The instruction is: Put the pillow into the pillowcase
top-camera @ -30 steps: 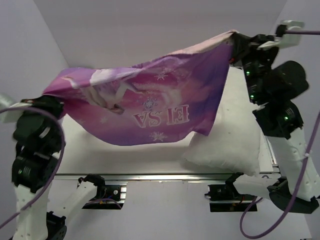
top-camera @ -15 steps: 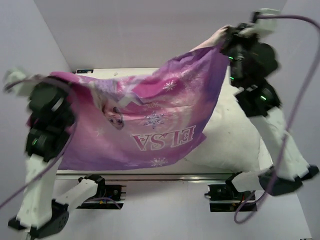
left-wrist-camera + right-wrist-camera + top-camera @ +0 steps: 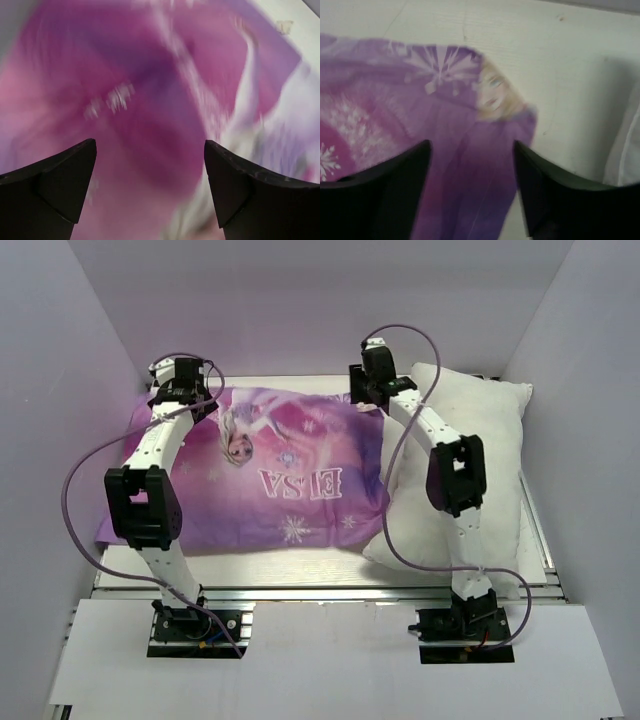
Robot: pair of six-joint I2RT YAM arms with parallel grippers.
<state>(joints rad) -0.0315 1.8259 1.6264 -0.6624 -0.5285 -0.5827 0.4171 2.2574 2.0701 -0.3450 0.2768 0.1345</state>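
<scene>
The purple pillowcase (image 3: pixel 280 480) with "ELSA" lettering lies spread flat on the table, printed face up. The white pillow (image 3: pixel 490 450) lies along its right side, and the case's right edge overlaps it slightly. My left gripper (image 3: pixel 182 382) hovers over the case's far left corner. In the left wrist view it (image 3: pixel 150 165) is open with blurred purple cloth (image 3: pixel 150 90) below and nothing between the fingers. My right gripper (image 3: pixel 368 388) is over the far right corner. Seen from the right wrist, it (image 3: pixel 472 165) is open above that corner (image 3: pixel 485 150), and the pillow (image 3: pixel 626 145) shows at the right edge.
White walls close in the table (image 3: pixel 300 562) on the left, right and back. The right arm (image 3: pixel 455 475) stretches over the pillow's left part. Bare tabletop (image 3: pixel 545 55) shows beyond the case's far corner.
Both grippers held the pillowcase up in the air. They have swung to the far side and opened, letting it go, and it now lies flat on the table.
</scene>
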